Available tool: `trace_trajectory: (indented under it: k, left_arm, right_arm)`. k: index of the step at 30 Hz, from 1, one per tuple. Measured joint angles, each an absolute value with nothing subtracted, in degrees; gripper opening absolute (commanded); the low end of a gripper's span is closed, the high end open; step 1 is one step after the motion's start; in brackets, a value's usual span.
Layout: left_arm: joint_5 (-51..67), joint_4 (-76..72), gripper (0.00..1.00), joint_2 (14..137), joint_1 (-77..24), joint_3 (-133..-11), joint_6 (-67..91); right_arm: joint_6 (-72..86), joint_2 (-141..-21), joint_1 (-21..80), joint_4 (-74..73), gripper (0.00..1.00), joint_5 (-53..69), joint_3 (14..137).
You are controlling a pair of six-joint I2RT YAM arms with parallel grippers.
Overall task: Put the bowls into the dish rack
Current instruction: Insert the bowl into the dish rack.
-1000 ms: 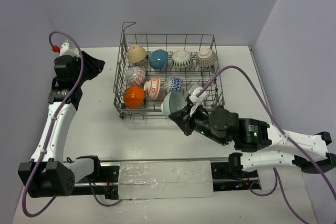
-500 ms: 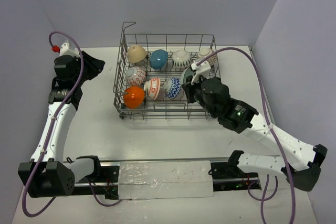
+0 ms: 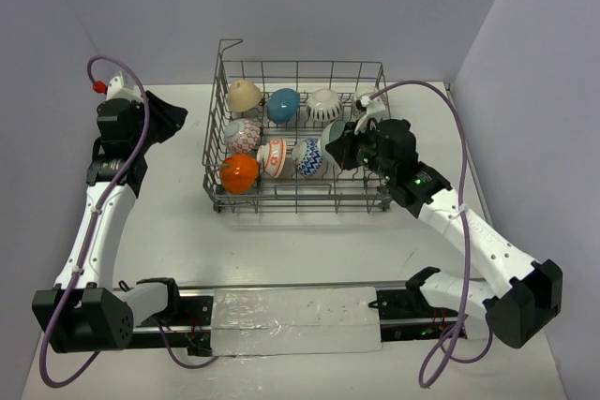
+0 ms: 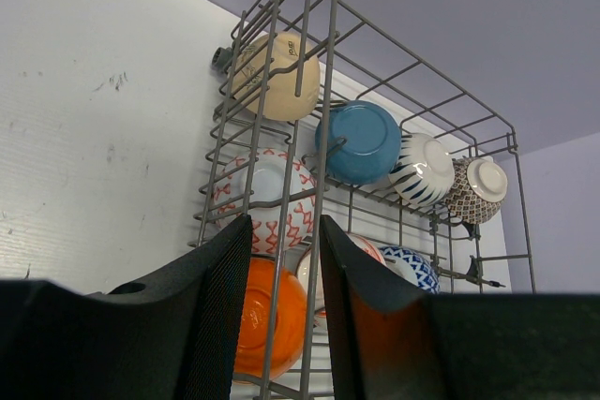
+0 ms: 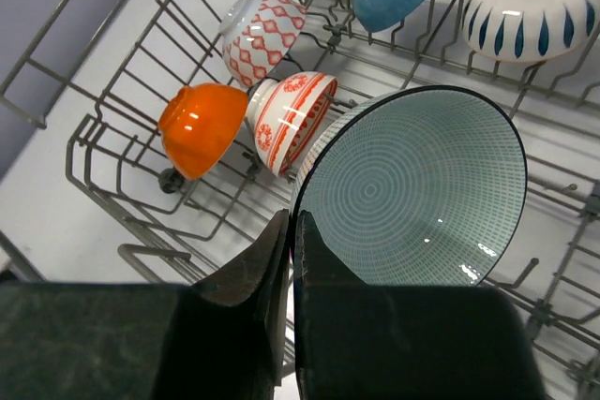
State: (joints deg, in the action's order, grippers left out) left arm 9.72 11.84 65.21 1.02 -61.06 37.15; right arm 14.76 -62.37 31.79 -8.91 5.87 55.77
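So the right fingers (image 5: 286, 259) are clamped tight on the rim of the pale green bowl (image 5: 412, 194): one finger inside the bowl, one outside. The bowl stands on edge with its ringed inside facing the wrist cam. It sits inside the dish rack (image 5: 94, 128), low among the tines. Can't tell if it's actually resting on the wires.

From the top cam, that pale green bowl (image 3: 330, 142) is in the near row. It's right at 3 o'clock of the blue-white bowl (image 3: 307, 158) and close enough to look like it's touching. Going toward 9 o'clock along that row you get the red-and-white bowl (image 3: 275, 158), then the plain orange bowl (image 3: 239, 173).

At 12 o'clock of the orange one sits a red lattice bowl (image 3: 242, 133). The far row has a tan bowl (image 3: 245, 96), a blue bowl (image 3: 283, 105) and a white striped bowl (image 3: 324, 105). At the 3 o'clock end there's a brown patterned bowl (image 4: 473, 189), half hidden behind the right arm from above. All of them are tipped on their sides.

The left fingers (image 4: 230, 269) are spread apart with nothing between them. They hang over the tabletop (image 3: 169, 222) at 9 o'clock of the rack, well apart from it and pointing its way.
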Motion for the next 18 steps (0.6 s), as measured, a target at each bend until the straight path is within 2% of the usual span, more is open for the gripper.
trace_trajectory:
  k: [6,18]
  left_arm:
    - [9.72,11.84,0.40,65.21,1.02,-61.06,37.12]
    - [9.72,11.86,0.40,65.21,1.02,-61.06,37.12]
  right_arm:
    - [20.51,-62.76,23.51,-2.00,0.00,16.23,50.19]
    - [31.68,-66.46,14.11,15.55,0.00,33.50,44.03]
